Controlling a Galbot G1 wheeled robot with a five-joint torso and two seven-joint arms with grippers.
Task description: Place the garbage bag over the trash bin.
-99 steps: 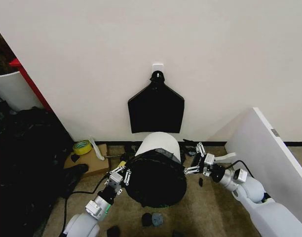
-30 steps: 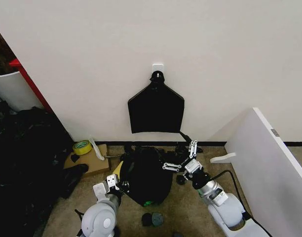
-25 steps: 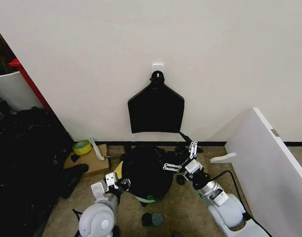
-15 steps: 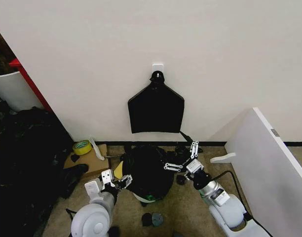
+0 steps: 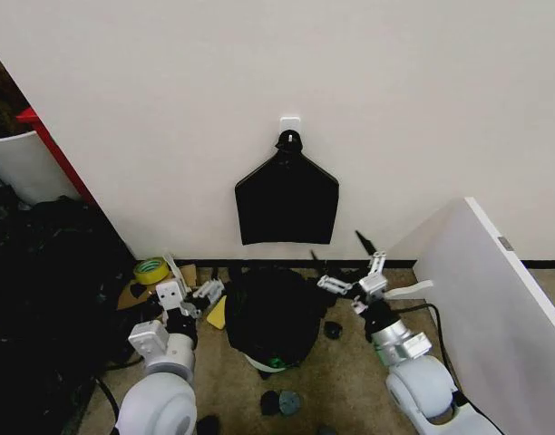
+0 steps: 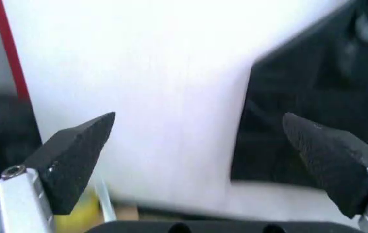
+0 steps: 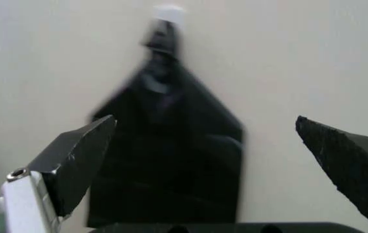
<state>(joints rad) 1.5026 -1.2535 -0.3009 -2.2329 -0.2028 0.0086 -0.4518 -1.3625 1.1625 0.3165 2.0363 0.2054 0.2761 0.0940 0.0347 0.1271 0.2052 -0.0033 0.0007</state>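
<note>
White wall ahead of me, garbage bag [image 5: 273, 313] draped over trash bin [image 5: 270, 362], no readable writing, left gripper [image 5: 189, 294] and right gripper [image 5: 349, 275] both spread apart, empty.

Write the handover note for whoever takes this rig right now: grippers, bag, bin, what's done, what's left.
Left gripper: open, holding nothing, left of the bin near the yellow tape roll.
Right gripper: open, holding nothing, raised to the right of the bin, facing the wall.
Garbage bag: draped over the trash bin, covering it almost to the floor; a strip of white wall and green base shows at the bottom.
Bin stands on the floor under the black bundle of bags hanging on the wall.
Done: bag is over the bin, both grippers are off it.
Left: check that the bag sits evenly; the rim is hidden.
</note>
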